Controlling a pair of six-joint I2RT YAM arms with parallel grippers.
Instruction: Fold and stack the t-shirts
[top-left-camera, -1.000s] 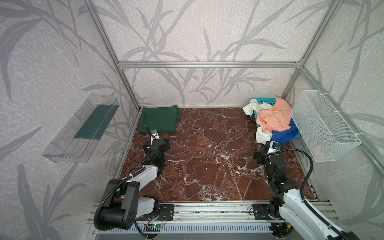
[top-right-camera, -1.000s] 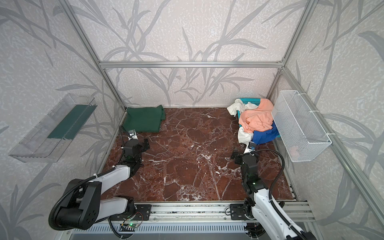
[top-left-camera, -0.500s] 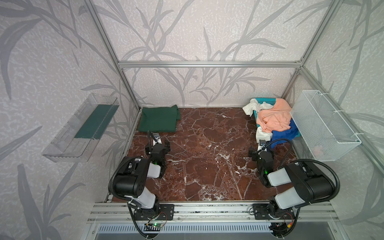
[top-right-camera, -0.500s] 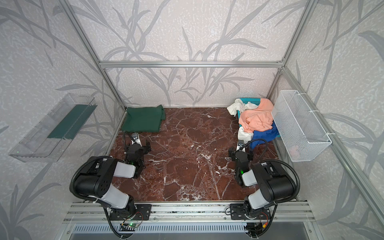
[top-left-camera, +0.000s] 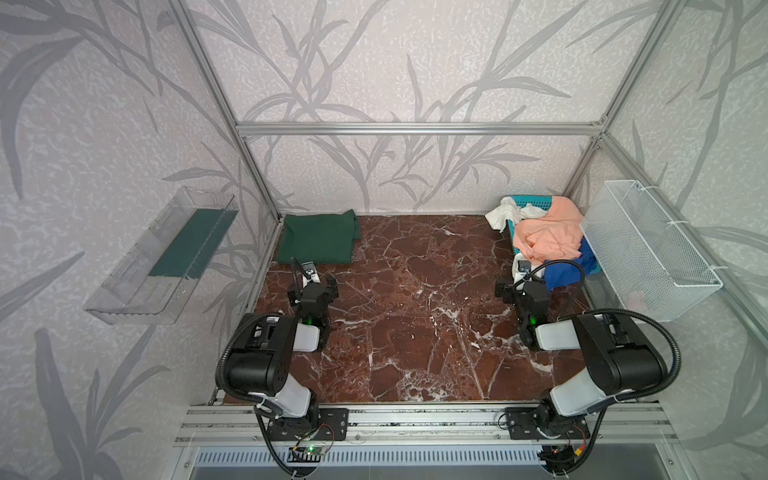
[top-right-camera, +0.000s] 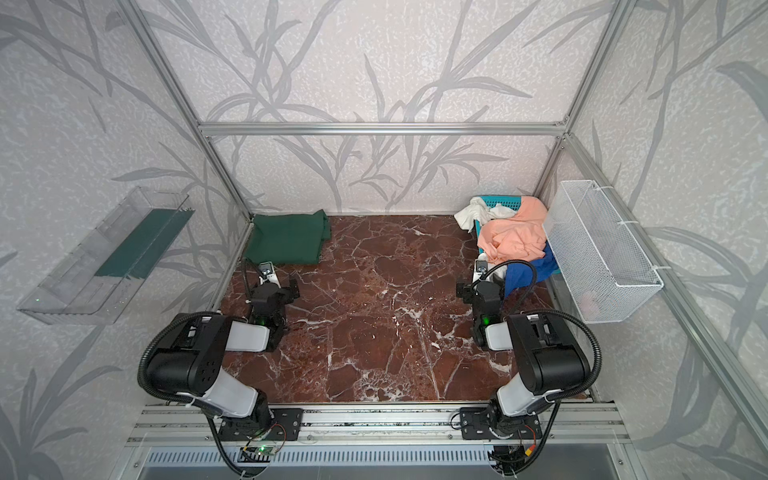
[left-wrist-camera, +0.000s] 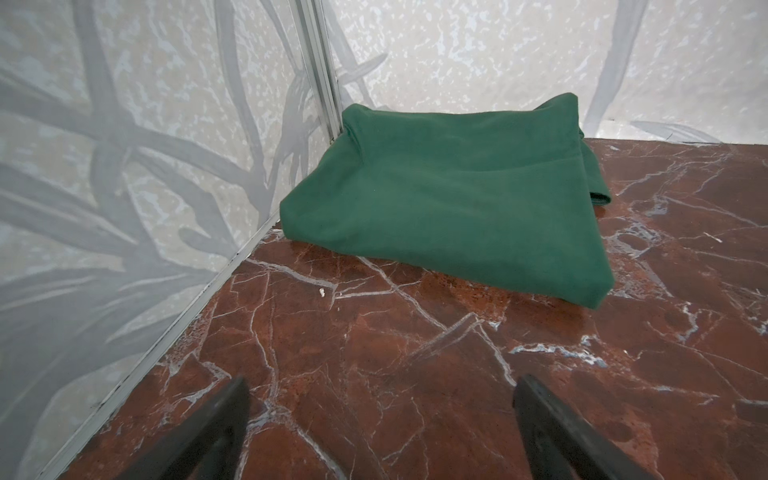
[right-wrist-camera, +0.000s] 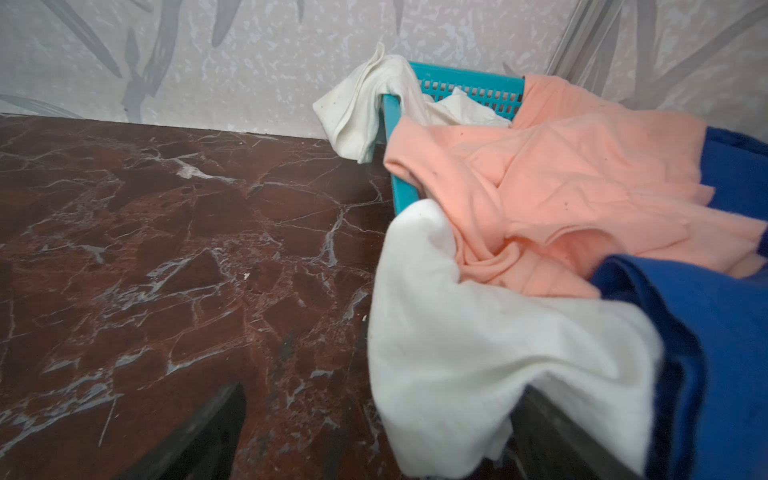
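A dark green t-shirt (top-left-camera: 318, 241) (top-right-camera: 289, 239) (left-wrist-camera: 457, 199) lies folded in the back left corner. Peach (top-left-camera: 548, 235) (right-wrist-camera: 561, 187), blue (top-left-camera: 569, 270) (right-wrist-camera: 727, 324) and white t-shirts (top-left-camera: 505, 210) (right-wrist-camera: 478, 340) are heaped crumpled in a teal basket (top-left-camera: 536, 203) (right-wrist-camera: 469, 85) at the back right. My left gripper (top-left-camera: 312, 287) (top-right-camera: 272, 291) (left-wrist-camera: 382, 386) stands open and empty just in front of the green shirt. My right gripper (top-left-camera: 521, 286) (top-right-camera: 482, 286) (right-wrist-camera: 380, 392) is open at the basket's near end. A hanging white fold drapes between its jaws and over one finger.
A white wire-mesh basket (top-left-camera: 648, 249) (top-right-camera: 598, 249) hangs on the right wall above the heap. On the left wall is a clear plastic shelf (top-left-camera: 162, 257). The brown marble table (top-left-camera: 415, 311) runs between the arms, with an aluminium rail (top-left-camera: 415, 419) along its front edge.
Both arms have folded up, their elbows now raised near the front rail. The right gripper has edged back towards the teal basket. Both grippers have stayed open.
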